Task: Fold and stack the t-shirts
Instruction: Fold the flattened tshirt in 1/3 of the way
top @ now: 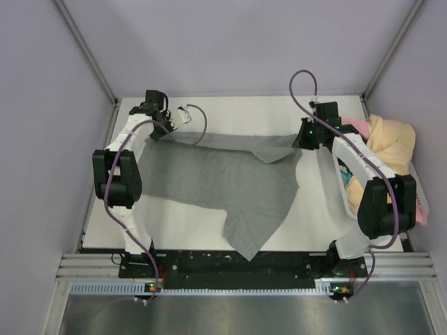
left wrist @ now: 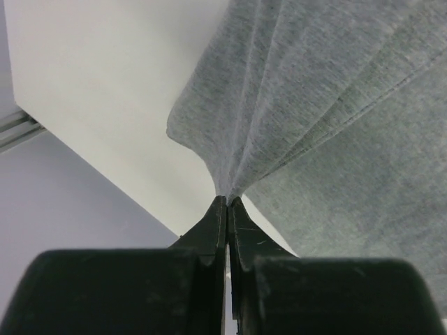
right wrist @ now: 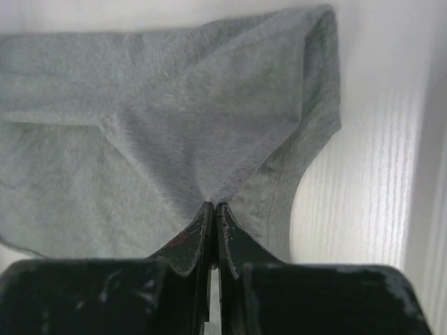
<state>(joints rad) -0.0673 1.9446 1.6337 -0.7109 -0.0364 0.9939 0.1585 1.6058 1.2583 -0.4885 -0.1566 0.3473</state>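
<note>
- The white tabletop (top: 244,115) has pale walls on three sides, and both arm bases sit at its near edge.
- The grey t-shirt (top: 223,181) lies over the middle of the tabletop. It stretches from near the far left corner across toward the far right corner. It narrows to a point that reaches the middle of the near edge. A loose fold crosses its far part.
- A pile of t-shirts (top: 391,143) sits bunched against the right edge of the tabletop. It is mostly pale yellow with pink showing at its far end, and it is partly hidden behind the right arm (top: 370,181).
- The left arm (top: 119,174) runs up the left edge toward the far left corner, and the right arm runs up the right side toward the far edge.
- The left pincer (top: 159,131) is pressed together on the far left edge of the grey t-shirt. In its wrist view the cloth fans out from the tips in tight pleats.
- The right pincer (top: 303,142) is likewise clamped on the shirt's far right part. A peak of fabric is gathered between its tips, close to a curved hem.
</note>
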